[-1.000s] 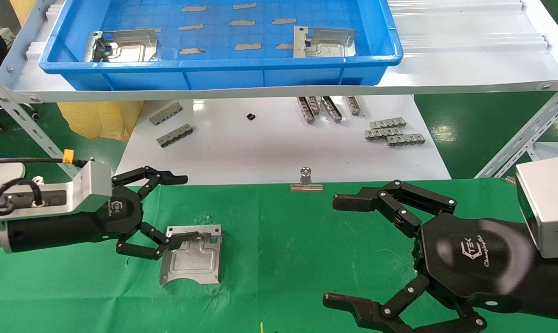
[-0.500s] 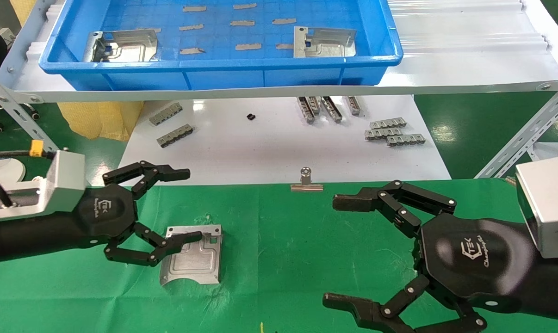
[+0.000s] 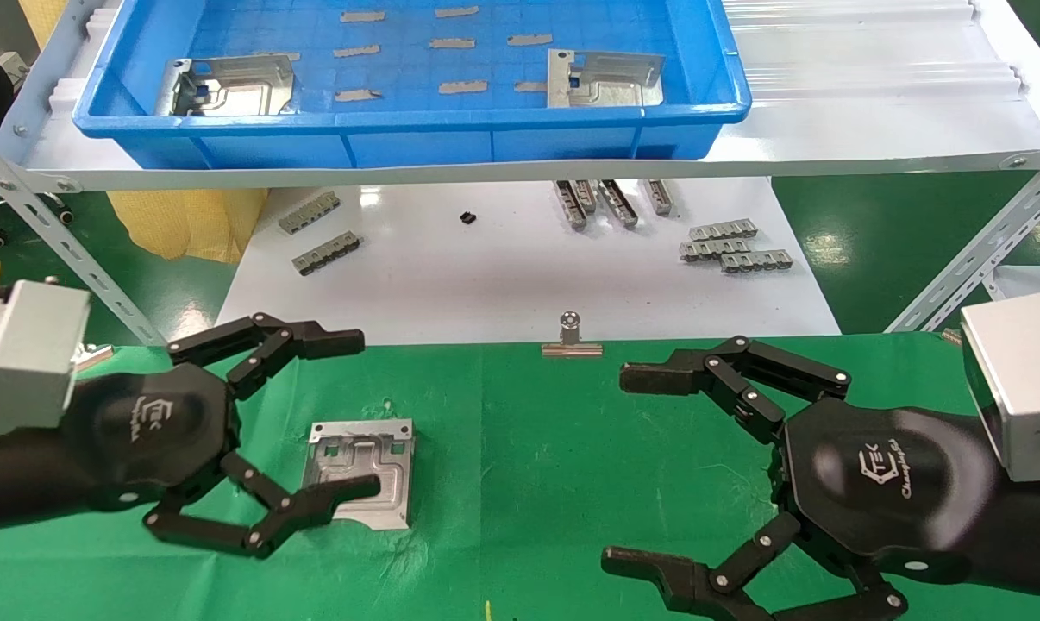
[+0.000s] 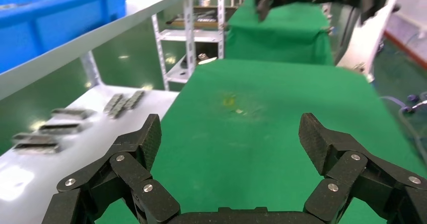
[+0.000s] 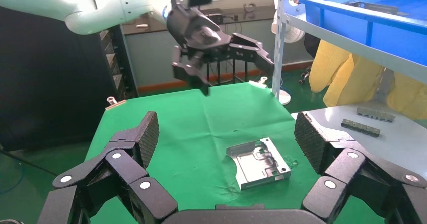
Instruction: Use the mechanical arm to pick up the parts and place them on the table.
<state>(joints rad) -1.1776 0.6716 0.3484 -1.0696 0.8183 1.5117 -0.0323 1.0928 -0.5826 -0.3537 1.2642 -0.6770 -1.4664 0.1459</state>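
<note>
Your green cloth surface (image 3: 520, 448) spans the near half of the head view, fastened at its far edge by a silver binder clip (image 3: 571, 338). Beyond that clip lies a glossy white tabletop (image 3: 485, 276) carrying grey notched strips (image 3: 734, 248), and above it a white shelf (image 3: 830, 103) holds the blue bin (image 3: 399, 129).

Take the binder clip as your landmark. Your right gripper (image 3: 641, 470) hovers over the surface to the clip's right and nearer you, jaws released and spread wide, holding nothing. Your left gripper (image 3: 360, 414) hangs to the clip's left, jaws also released; its lower finger crosses in front of a silver plate (image 3: 360, 461) without gripping it.

That plate lies flat on the green cloth, left of the clip and nearer you. Two more plates sit in the bin: one (image 3: 227, 84) far left of the clip, one (image 3: 604, 79) almost straight beyond it.
</note>
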